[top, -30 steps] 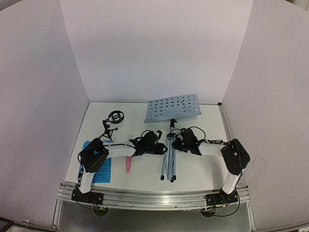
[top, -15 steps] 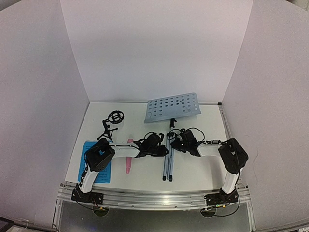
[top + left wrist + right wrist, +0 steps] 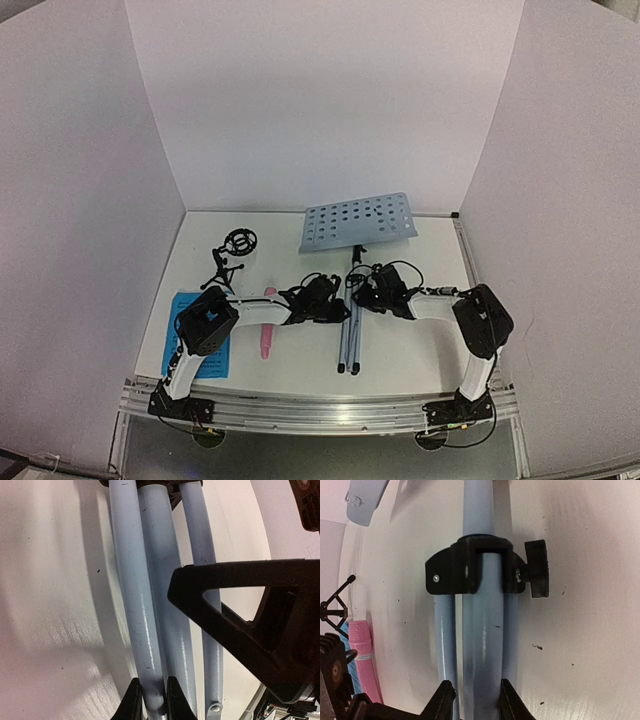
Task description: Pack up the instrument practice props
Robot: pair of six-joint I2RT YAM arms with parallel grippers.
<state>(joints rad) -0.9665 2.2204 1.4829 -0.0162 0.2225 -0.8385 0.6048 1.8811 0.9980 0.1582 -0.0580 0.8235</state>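
Observation:
The pale-blue perforated music stand point(image 3: 358, 222) lies on the table with its silver tripod legs point(image 3: 347, 340) folded together and pointing toward me. My left gripper point(image 3: 334, 309) is shut on one tripod leg point(image 3: 131, 595), its fingertips point(image 3: 134, 702) pinching the leg partway along. My right gripper point(image 3: 363, 297) is shut on the centre tube point(image 3: 482, 645), just below the black clamp collar point(image 3: 470, 570). The pink stick microphone point(image 3: 267, 335) lies left of the legs. The black tripod mic stand point(image 3: 235, 250) stands at the back left. The blue sheet-music pages point(image 3: 208, 350) lie at the front left, partly under my left arm.
White walls close the table on three sides. A metal rail point(image 3: 320, 410) runs along the near edge. The pink microphone point(image 3: 362, 665) and a leg of the black mic stand point(image 3: 332, 610) show at the left of the right wrist view.
The tripod legs, spread a second ago, have closed into a tight bundle. My left gripper moved right onto a leg; my right gripper shifted slightly left on the tube.

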